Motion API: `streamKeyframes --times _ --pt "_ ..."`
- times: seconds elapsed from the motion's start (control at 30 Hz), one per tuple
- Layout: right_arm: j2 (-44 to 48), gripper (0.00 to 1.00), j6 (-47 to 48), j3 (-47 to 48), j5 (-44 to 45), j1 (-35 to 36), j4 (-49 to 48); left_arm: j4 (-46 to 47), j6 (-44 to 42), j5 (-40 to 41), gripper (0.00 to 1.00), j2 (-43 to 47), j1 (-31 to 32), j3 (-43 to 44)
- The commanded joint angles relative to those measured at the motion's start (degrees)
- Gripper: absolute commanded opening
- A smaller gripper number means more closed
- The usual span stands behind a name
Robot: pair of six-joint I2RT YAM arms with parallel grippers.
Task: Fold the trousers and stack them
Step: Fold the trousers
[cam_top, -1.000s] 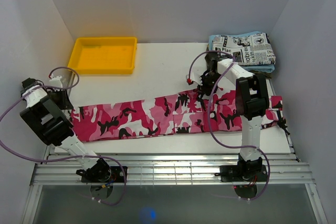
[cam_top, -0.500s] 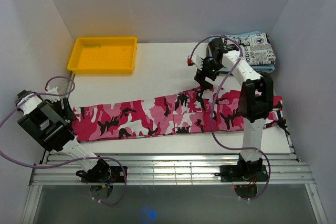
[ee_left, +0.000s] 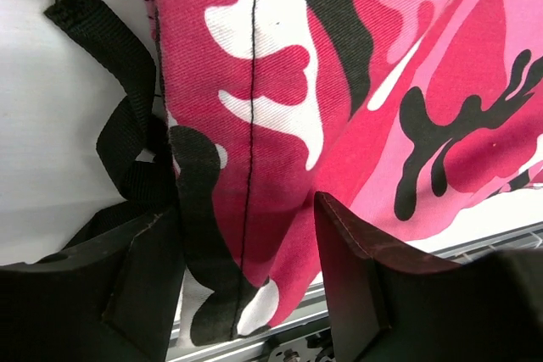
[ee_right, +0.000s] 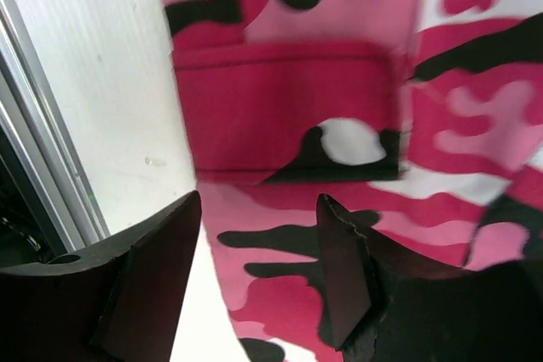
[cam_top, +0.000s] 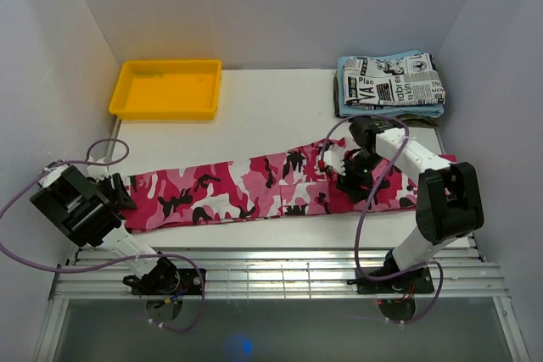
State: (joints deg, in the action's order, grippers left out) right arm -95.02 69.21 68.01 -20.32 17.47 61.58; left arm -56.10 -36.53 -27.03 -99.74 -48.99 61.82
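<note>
We see the trousers flat along the table's near edge. The left gripper straddles their left hem and the right gripper hovers over their right half — both spread. Far left is a yellow tray; far right, a newspaper-print garment on light blue cloth.

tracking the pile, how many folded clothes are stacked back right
3: a newspaper-print garment on top, a light blue cloth under it and a dark olive garment below that, at the far right corner. More may be hidden beneath.
</note>
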Motion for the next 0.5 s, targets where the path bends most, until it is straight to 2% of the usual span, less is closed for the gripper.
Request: streamKeyframes --times 0.0,0.17,0.3,0.4,0.43,0.47 --pt "6.07 0.63 4.71 -6.56 5.9 -0.16 -6.02 1.42 1.98 -0.22 0.66 -0.36 0.21 -1.96" --pt "4.15 0.6 2.86 -9.47 9.32 -0.07 -11.12 3.01 4.63 -1.8 0.53 -3.35 0.21 -2.23" --pt "1.25 0.46 2.25 -9.74 10.12 -0.16 -12.97 3.19 6.56 -3.73 0.46 -5.11 0.21 -1.97" --pt "-0.86 0.38 1.46 -8.42 9.86 -0.07 -12.98 3.45 7.35 -4.08 0.3 -5.72 0.13 -1.36" --pt "-1.04 0.37 1.19 -7.81 9.6 -0.16 -12.98 3.36 7.44 -4.35 0.16 -5.72 -0.05 -0.22" --pt "-1.3 0.36 1.1 -7.45 9.42 -0.07 -12.98 2.93 7.44 -5.48 0.07 -5.64 -0.4 0.66"
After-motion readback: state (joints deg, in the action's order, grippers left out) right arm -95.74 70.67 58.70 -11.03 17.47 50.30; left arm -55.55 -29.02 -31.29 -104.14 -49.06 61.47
